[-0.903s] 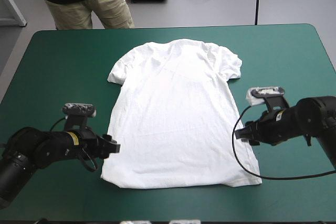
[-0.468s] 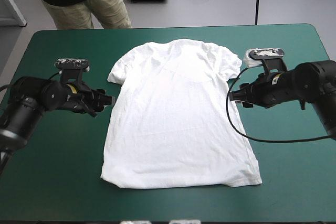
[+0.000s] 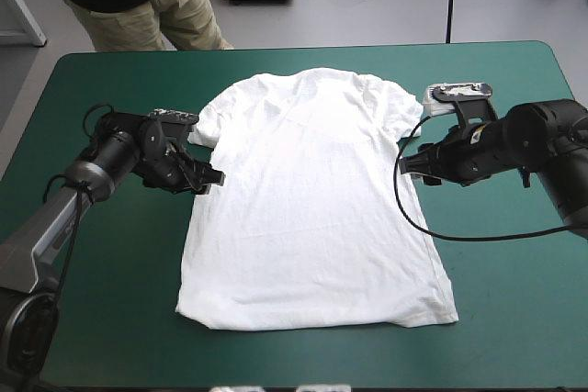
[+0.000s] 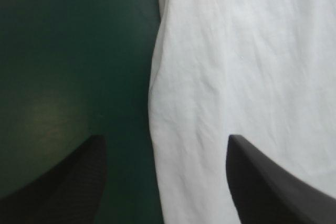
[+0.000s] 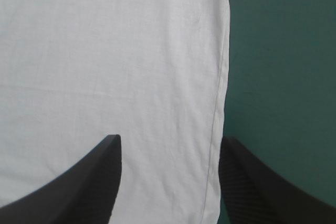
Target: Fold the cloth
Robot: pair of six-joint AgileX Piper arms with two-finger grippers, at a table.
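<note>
Progress on the fold looks close to nil. The T-shirt (image 3: 312,199) lies spread flat in the middle of the teal-green surface (image 3: 110,263), with its collar toward 12 o'clock and its hem toward 6 o'clock. No part of it is turned over onto another.

My left gripper (image 3: 213,178) is at the shirt's 9 o'clock edge, toward the collar end. It stands wide open and straddles that edge, one side over bare surface and the other over white cloth, and it grips nothing.

My right gripper (image 3: 409,164) is opposite, at the 3 o'clock edge and about level with the left one. It is only part open and just as empty. The side seam runs between its two halves, close to the outer one.

Both are over the cloth. From these angles I cannot tell whether either is actually touching it.

What seems done is the laying-out and my lining up on the two side edges. Everything else is left: pinching each edge, lifting it, carrying the sides over, then bringing hem and collar together into a bundle.
</note>
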